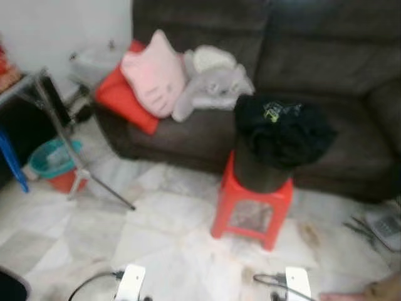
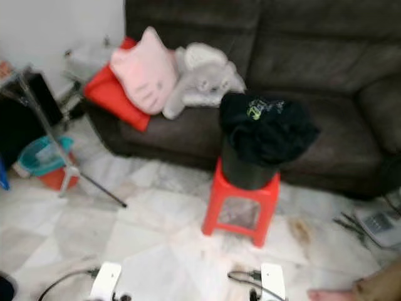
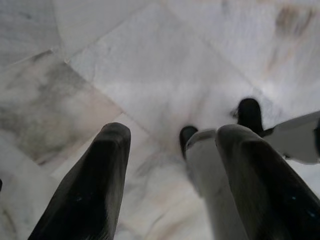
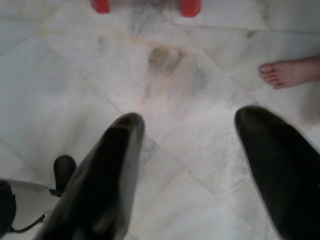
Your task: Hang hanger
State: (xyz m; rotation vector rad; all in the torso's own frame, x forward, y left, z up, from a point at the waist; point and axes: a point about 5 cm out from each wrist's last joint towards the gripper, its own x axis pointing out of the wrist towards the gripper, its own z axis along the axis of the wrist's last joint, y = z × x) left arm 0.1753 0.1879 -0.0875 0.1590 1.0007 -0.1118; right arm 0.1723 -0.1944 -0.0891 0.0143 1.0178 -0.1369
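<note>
**Both grippers hang empty over the marble floor**

The left gripper [image 3: 170, 165] and right gripper [image 4: 192, 155] point down at the marble floor [image 1: 163, 232], fingers spread apart and holding nothing. Ahead, a red stool [image 1: 252, 210] carries a dark bin draped with black clothing [image 1: 282, 128], before a dark sofa [image 1: 351, 69]. I cannot make out any hanger. A person's bare foot [image 4: 287, 72] rests near the right gripper.

Black garment [image 1: 283, 128] with a small yellow-green print is lying bunched over the mouth of a dark bin [image 1: 258, 177], which is standing on a red stool [image 1: 250, 210] before the sofa [image 1: 351, 69]. Too blurred to tell whether a hanger is sitting in the heap. Thin metal rack [image 1: 61, 133] is standing well apart to the left, legs slanting to the floor [image 1: 169, 238].
</note>
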